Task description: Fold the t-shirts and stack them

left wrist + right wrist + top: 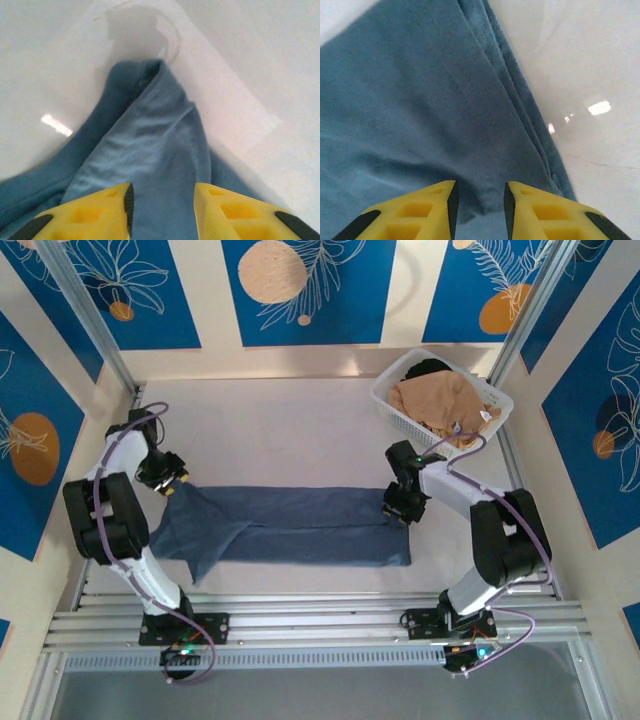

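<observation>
The slate-blue t-shirt (290,527) lies on the table as a long folded band, with a sleeve flaring at its left end. My left gripper (172,485) hovers over the shirt's upper left corner. In the left wrist view its yellow fingers (95,212) stand apart over a raised fold of the blue cloth (150,145), so the left gripper (162,205) is open. My right gripper (398,510) is at the band's upper right corner. The right gripper (480,205) is open too, just above the blue cloth (420,100) near its hemmed edge. The tan t-shirt (440,400) lies crumpled in the basket.
A white lattice basket (385,400) stands at the back right corner, with dark cloth under the tan shirt. Aluminium rails (320,625) run along the near edge by the arm bases. Bare white table (280,430) stretches behind the blue shirt.
</observation>
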You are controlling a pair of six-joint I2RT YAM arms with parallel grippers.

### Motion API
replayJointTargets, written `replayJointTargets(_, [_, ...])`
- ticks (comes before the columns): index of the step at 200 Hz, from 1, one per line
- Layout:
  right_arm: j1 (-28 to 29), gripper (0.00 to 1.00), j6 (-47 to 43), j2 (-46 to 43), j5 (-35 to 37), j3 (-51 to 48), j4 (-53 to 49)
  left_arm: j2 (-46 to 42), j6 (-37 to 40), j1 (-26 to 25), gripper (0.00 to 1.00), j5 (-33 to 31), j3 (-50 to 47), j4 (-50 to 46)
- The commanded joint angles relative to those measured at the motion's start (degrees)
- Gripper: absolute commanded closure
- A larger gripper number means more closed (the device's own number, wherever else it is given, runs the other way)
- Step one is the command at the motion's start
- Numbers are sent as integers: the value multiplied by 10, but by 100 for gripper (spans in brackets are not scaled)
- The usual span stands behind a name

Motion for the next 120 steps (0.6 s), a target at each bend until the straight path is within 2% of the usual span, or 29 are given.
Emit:
replayJointTargets(1, [-14,70,22,30,-23,6,-4,36,27,6,69,21,27,9])
replayJointTargets(23, [-18,77,23,59,11,27,-52,74,36,14,76,-16,43,1])
replayJointTargets(40, [-22,78,20,63,24,31,-68,96,42,25,79,-70,54,-15])
replayJointTargets(54, [-23,78,15,65,22,34,-70,91,46,40,79,-85,43,-2])
replayJointTargets(92, [-13,78,4,58,39,55,-84,32,68,73,78,-42,18,47])
replayJointTargets(120, [25,78,-23,40,69,94,-87,9,88,73,67,41,5,84])
